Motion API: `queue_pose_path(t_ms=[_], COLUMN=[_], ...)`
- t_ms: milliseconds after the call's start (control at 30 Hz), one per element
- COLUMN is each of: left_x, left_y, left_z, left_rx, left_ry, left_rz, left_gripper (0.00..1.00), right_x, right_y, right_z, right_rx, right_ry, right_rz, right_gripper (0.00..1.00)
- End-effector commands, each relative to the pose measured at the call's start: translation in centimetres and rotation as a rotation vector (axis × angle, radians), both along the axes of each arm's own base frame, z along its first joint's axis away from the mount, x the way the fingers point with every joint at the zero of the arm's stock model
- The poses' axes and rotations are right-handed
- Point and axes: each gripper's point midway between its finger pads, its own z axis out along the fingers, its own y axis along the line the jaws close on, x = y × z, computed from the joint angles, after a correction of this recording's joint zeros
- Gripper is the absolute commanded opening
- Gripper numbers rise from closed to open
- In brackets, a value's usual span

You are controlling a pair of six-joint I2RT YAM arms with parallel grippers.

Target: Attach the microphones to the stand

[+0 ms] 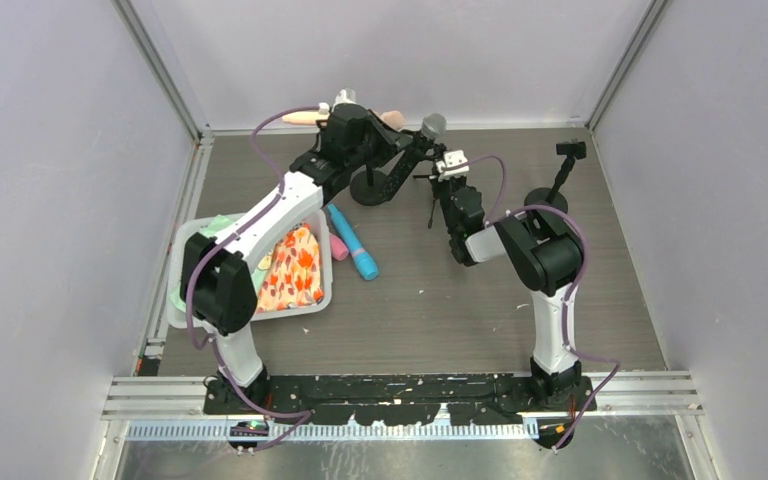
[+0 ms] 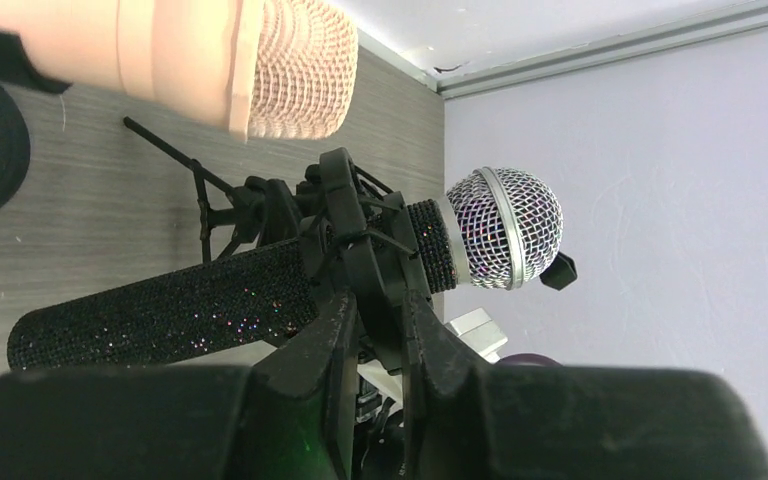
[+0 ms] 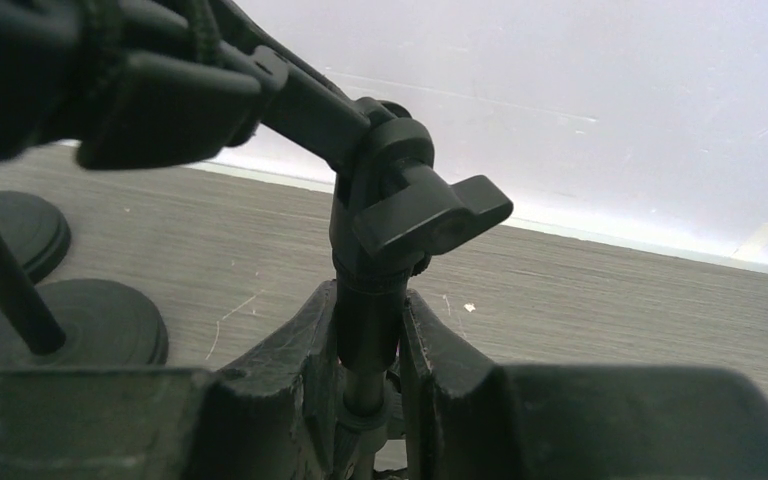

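Top external view, nearest first: a white bin [image 1: 185, 300] sits at the left of the table [image 1: 440, 310], with a floral cloth [image 1: 295, 268] inside it. Just right of the bin a bright blue microphone [image 1: 352, 242] lies flat on the table. A small pink item [image 1: 338, 246] touches its left side; what it is cannot be told.

Further in, near the middle, the right gripper [image 3: 370, 300] is pinched tight on the upright post [image 3: 360, 265] of a mic stand, just below its wing knob [image 3: 430, 215]. Two round stand bases [image 3: 80, 325] rest on the table to its left. Well apart at the right, another stand [image 1: 563, 172] rises from its own round base.

Beyond that, the left gripper [image 2: 378, 305] is pressed together on the black clip [image 2: 345, 215] at the top of the held stand. The black microphone [image 2: 160, 320] sits in that clip, tilted, its glittery body running down toward the left. Its silver mesh head [image 2: 505, 228] is raised toward the far right.

Farthest of all, by the back wall, a peach-beige microphone [image 2: 230, 55] lies level behind the left wrist. What carries it cannot be told.
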Motion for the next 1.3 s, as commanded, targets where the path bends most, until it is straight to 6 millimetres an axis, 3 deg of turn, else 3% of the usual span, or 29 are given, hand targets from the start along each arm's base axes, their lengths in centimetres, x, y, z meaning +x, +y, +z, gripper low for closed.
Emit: queue_pose_path(t_ms=[0, 100, 267, 433, 700, 933, 1000, 1133, 1167, 1200, 1267], left_x=[2.3, 2.8, 3.0, 2.4, 0.4, -2.7, -3.8, -6.3, -7.0, -7.6, -9.0], left_y=[0.8, 1.0, 1.8, 1.9, 3.0, 5.6, 7.2, 10.2, 11.1, 11.9, 13.4], left_z=[2.1, 2.1, 2.8, 4.6, 8.0, 8.7, 8.9, 7.2, 6.8, 6.2, 4.9], left_rx=[0.049, 0.052, 0.06, 0.05, 0.065, 0.165, 0.203, 0.32, 0.353, 0.376, 0.418], left_ry=[-0.114, -0.117, -0.137, -0.179, -0.274, -0.344, -0.362, -0.363, -0.361, -0.354, -0.335], left_rz=[0.0, 0.005, 0.014, -0.012, -0.034, -0.031, 0.001, 0.033, 0.043, 0.055, 0.073], left_gripper=[0.2, 0.35, 0.55, 0.65, 0.72, 0.78, 0.79, 0.82, 0.82, 0.83, 0.84], right_x=[0.9, 1.3, 1.3, 1.2, 0.0, -3.1, -4.4, -7.4, -8.2, -8.7, -9.9], right_y=[1.2, 1.1, 0.6, 0.3, -0.3, -1.6, -2.1, -3.5, -4.2, -5.0, -6.7], right_z=[4.2, 3.4, 2.7, 2.5, 3.7, 4.1, 4.3, 5.3, 4.3, 5.3, 5.0], right_rx=[0.089, 0.1, 0.127, 0.146, 0.166, 0.192, 0.209, 0.282, 0.288, 0.32, 0.327], right_ry=[-0.138, -0.118, -0.096, -0.082, -0.087, -0.067, -0.056, 0.0, 0.067, 0.075, 0.18], right_rz=[0.045, 0.046, 0.036, 0.036, 0.035, 0.044, 0.053, 0.038, 0.009, -0.022, -0.112], right_gripper=[0.07, 0.1, 0.29, 0.38, 0.53, 0.6, 0.61, 0.62, 0.63, 0.64, 0.65])
